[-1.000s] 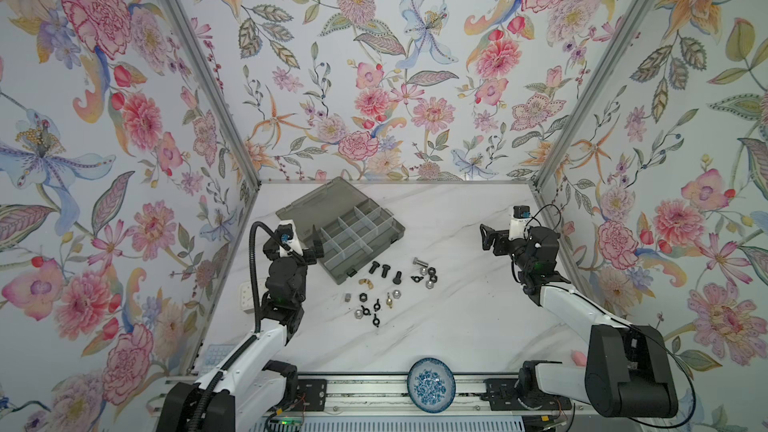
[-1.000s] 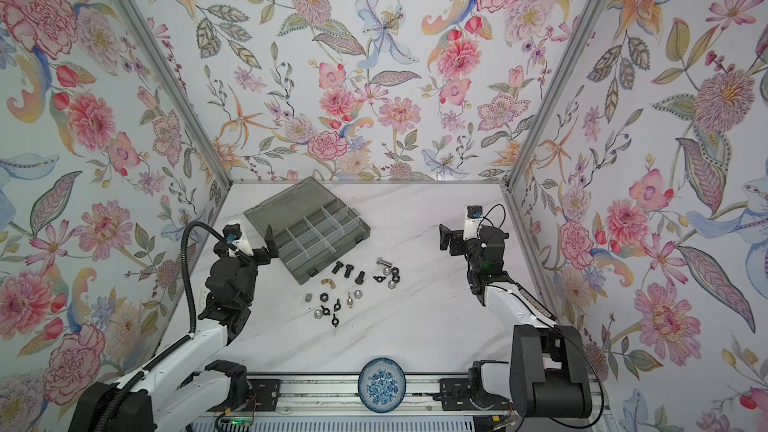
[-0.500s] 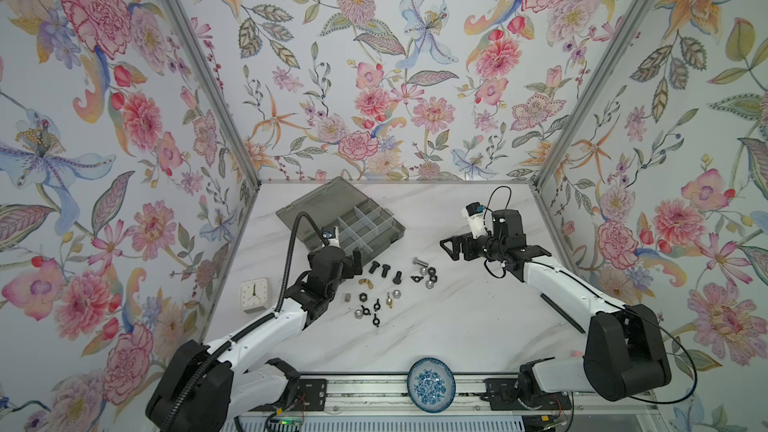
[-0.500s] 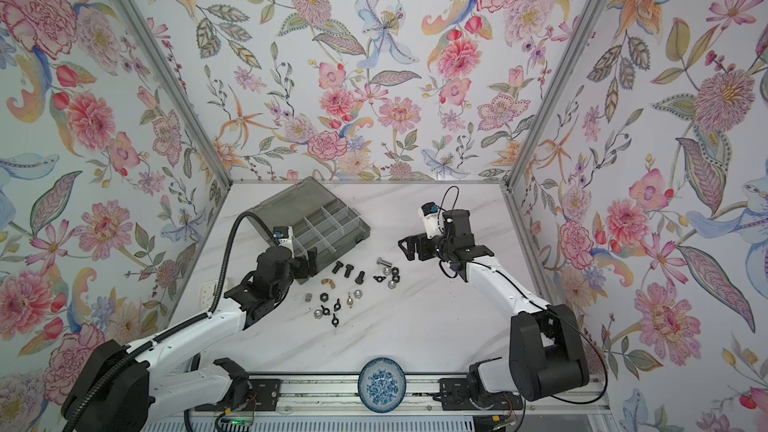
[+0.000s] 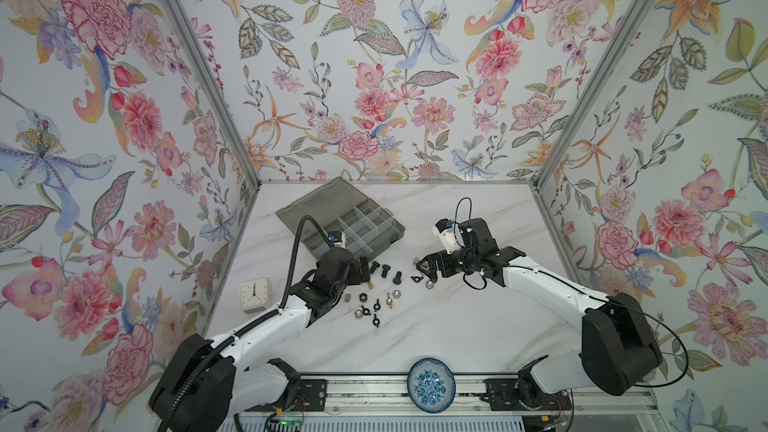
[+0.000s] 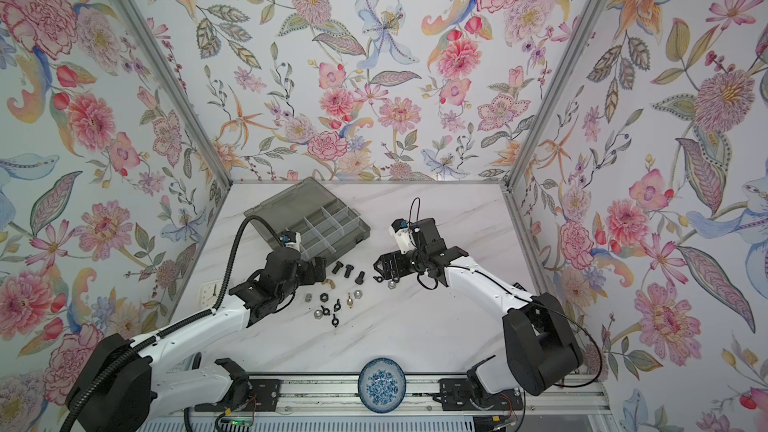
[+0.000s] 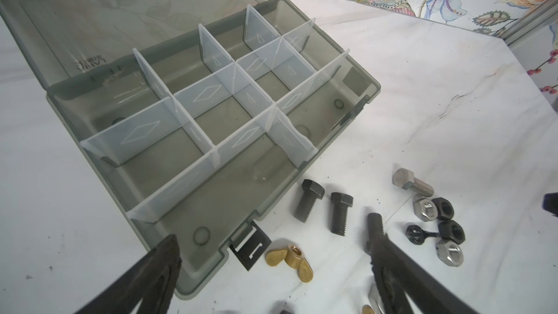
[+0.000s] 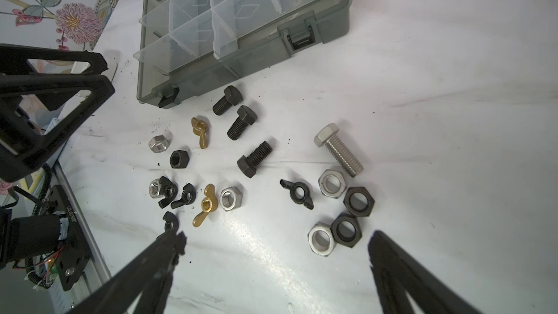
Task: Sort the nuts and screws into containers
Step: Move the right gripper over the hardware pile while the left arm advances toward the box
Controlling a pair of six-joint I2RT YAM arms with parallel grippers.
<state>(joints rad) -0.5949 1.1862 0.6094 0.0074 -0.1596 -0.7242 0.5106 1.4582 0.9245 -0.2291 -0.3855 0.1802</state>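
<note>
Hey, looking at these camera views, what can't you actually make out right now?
- Left wrist view: the head of one black bolt, behind a finger of the left gripper.
- Right wrist view: the far side of the organizer box, cut off by the frame edge.
- Top views: the silver bolt, mostly under the right gripper.

In the left wrist view, a finger (image 7: 392, 262) of the left tool (image 7: 273, 241) is covering the head end of one black bolt (image 7: 375, 226). In a top view, the right tool (image 5: 423, 271) is hiding most of the silver bolt (image 5: 415, 261). In the right wrist view, its finger (image 8: 167, 249) is partly covering a black wing nut (image 8: 170, 220).
</note>
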